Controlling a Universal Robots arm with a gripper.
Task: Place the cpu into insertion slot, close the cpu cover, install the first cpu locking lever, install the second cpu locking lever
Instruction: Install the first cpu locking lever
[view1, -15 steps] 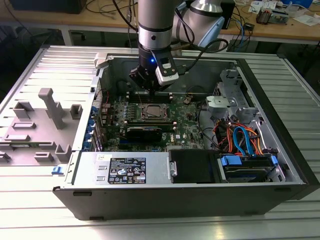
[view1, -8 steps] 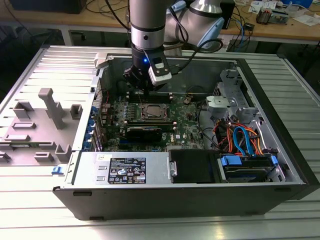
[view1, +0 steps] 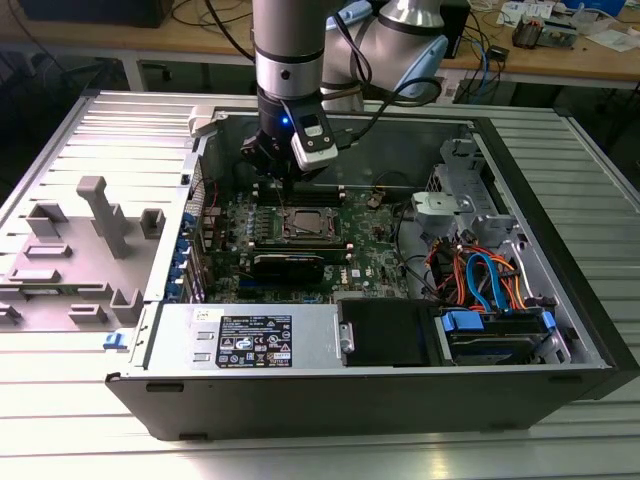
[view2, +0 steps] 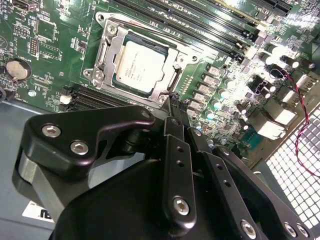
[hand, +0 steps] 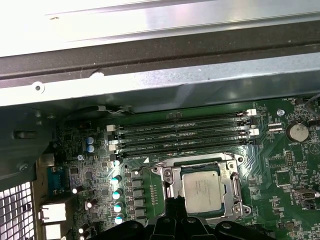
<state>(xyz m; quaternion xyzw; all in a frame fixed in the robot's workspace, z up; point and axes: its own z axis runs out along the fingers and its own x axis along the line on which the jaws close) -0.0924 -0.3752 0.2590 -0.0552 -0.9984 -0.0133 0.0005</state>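
Note:
The cpu (view2: 136, 67) lies flat in its socket on the green motherboard (view2: 45, 45), silvery top up. It shows in the first wrist view as the cpu (hand: 201, 190) and in the exterior view as the cpu (view1: 305, 223). The cpu cover (view2: 107, 54) lies down around the chip as a metal frame, seen again as the cpu cover (hand: 233, 187). My gripper (view2: 172, 102) is shut with nothing held, and its black tip touches or hovers at the socket's edge beside a thin locking lever (view2: 174, 80). The exterior view has the gripper (view1: 283, 183) just behind the socket.
The open computer case (view1: 330, 395) surrounds the board. Memory slots (hand: 182, 132) run along one side of the socket. Black drive bays with orange and blue cables (view1: 480, 275) are at the exterior view's right. A grey fixture block (view1: 95, 210) stands at the left.

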